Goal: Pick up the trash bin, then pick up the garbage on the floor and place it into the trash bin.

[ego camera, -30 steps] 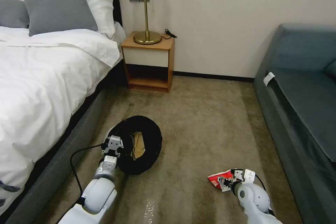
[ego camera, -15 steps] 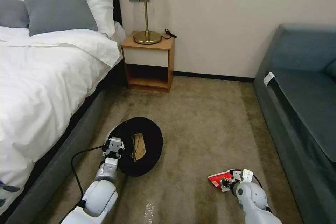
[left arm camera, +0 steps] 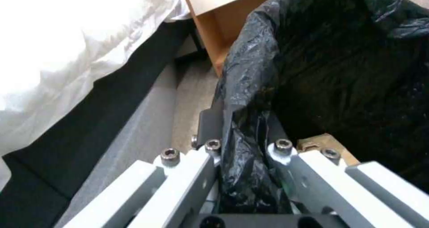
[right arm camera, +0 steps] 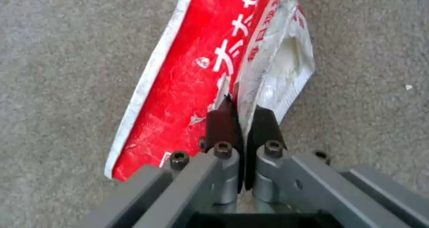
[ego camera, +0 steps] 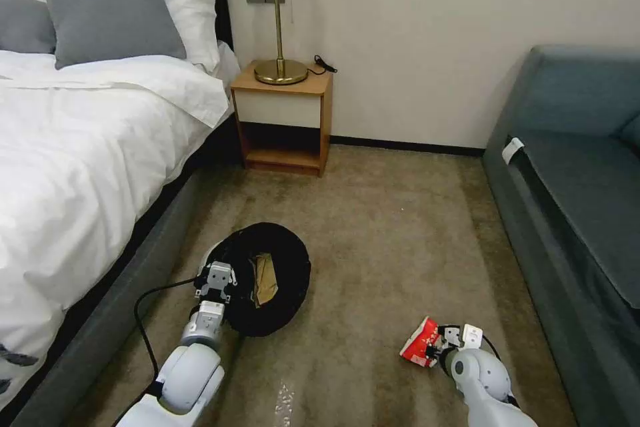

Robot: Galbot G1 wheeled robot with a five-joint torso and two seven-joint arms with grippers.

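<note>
The trash bin (ego camera: 283, 280), white with a black bag over its rim, tilts toward me beside the bed, and crumpled brown paper (ego camera: 265, 278) lies inside it. My left gripper (ego camera: 215, 278) is shut on the near rim. The left wrist view shows that gripper (left arm camera: 243, 134) pinching the bag's fold on the bin (left arm camera: 340, 70), with the brown paper (left arm camera: 328, 144) just beyond. At lower right my right gripper (ego camera: 440, 347) is shut on the red-white packet (ego camera: 419, 341), tipped up off the floor (ego camera: 373, 227). In the right wrist view the gripper (right arm camera: 241, 107) clamps the packet's (right arm camera: 187, 80) edge.
The bed (ego camera: 80, 147) with its grey base runs along the left. A wooden nightstand (ego camera: 283, 120) with a brass lamp (ego camera: 277, 13) stands at the back wall. A grey sofa (ego camera: 573, 200) lines the right side. Open carpet lies between them.
The red-white packet, flat on the carpet before, now stands tipped up in my right gripper, which moved slightly down. The bin shifted a little at first, then held still.
</note>
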